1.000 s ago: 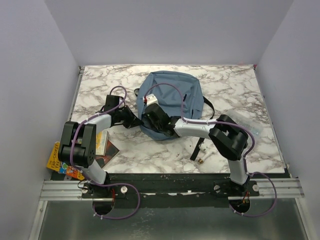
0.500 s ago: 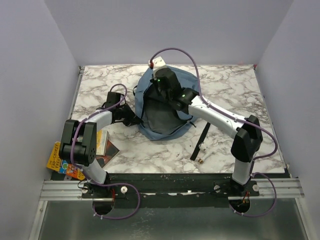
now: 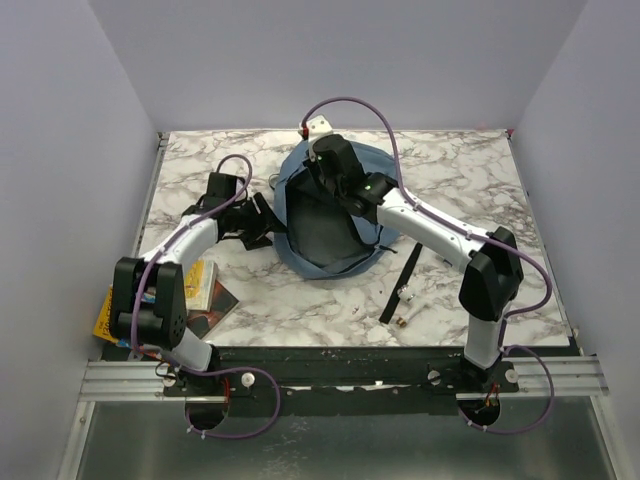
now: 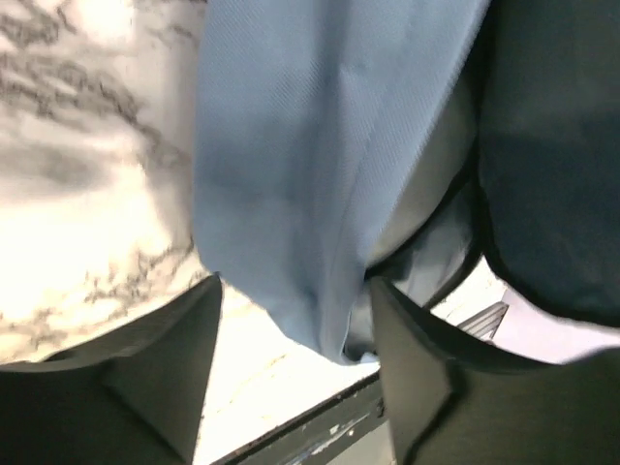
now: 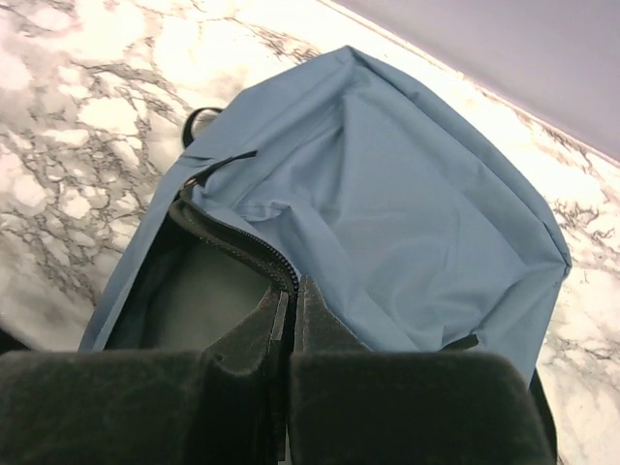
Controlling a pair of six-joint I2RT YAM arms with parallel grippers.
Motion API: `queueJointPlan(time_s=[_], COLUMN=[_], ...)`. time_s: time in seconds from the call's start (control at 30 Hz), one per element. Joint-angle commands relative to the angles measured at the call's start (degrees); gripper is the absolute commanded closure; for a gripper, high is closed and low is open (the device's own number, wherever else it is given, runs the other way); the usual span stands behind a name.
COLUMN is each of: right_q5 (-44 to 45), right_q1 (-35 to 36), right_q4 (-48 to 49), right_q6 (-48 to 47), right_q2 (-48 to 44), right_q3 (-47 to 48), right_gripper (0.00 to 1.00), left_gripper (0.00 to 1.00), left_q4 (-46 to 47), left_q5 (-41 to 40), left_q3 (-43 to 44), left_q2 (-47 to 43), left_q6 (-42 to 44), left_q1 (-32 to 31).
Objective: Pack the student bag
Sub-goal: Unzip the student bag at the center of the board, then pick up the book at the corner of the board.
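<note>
step: we read this as spreading the mouth of the student bag (image 3: 325,240) so things can go in. that's our call, nothing has gone in yet.
right tool (image 5: 293,291): fingers pressed together right on the zip (image 5: 242,242) at the far rim; looks like a pinch on that edge, holding it up.
left tool (image 4: 294,291): jaws apart, a fold of the bag's left side hangs between them, not clamped.
doing it well: left needs to bite that fold deep, not just the hem, then pull away from the right so the mouth goes wide. gentle tension, soft fabric slips easily.
where: bag sits mid worktop (image 3: 480,190), toward the far side, btwn the two tools, mouth gaping upward.
look: dusty blue, soft, creased, slumped flat at the back; grey lining (image 5: 203,300) shows inside; black strap (image 3: 403,280) trails off near-right.
waiting: books (image 3: 205,290) at the near-left edge; small pale bits by the strap, can't tell what they are.
</note>
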Motion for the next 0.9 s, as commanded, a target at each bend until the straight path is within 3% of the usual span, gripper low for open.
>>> queueJointPlan(time_s=[0.0,0.1,0.13,0.2,0.4,0.5,0.6,0.73,0.87], right_q5=[0.0,-1.8,-3.0,-5.2,-14.9,-16.8,-17.6,-21.5,-22.4], right_q1=[-1.4,-1.4,-1.4,-1.4,-0.8,1.7,4.5,5.8,5.8], right_q4=[0.6,-1.0,-2.3,-5.1,-8.4,-7.3,-5.0,0.2,2.1], right_q6=[3.1,6.1,7.4,10.3,19.9,24.3,27.6,33.5,34.8], right_q2=[1.3,1.6,1.9,1.7,-3.2,-5.7,-6.9,-7.4,-9.0], right_q3=[-0.7,-1.5,-1.4,-1.3,-4.4,-6.0,-7.5,-10.7,-12.7], right_gripper=[0.99,0.91,0.84,0.68,0.3,0.01,0.0,0.0,0.0], left_gripper=[0.29,0.24,0.21,0.02,0.02,0.02,0.02,0.02,0.02], left_q4=[-5.8,-10.1,-11.7,-15.1,-25.2,-27.1,-30.7,-33.2,-34.8], left_q5=[-1.9,-3.2,-4.2,-7.2,-20.1,-23.4,-29.0,-39.2,-34.9], left_q3=[-3.5,-3.3,-2.8,-1.0,5.2,9.2,11.6,6.9,2.3], left_q2=[-12.0,-19.7,-22.1,-27.6,-40.0,-43.2,-42.7,-42.0,-38.3], left_q6=[5.1,6.9,7.5,8.7,9.1,10.2,8.9,2.3,-0.7], left_q1=[0.2,0.4,0.5,0.5,0.7,0.7,0.7,3.9,20.3])
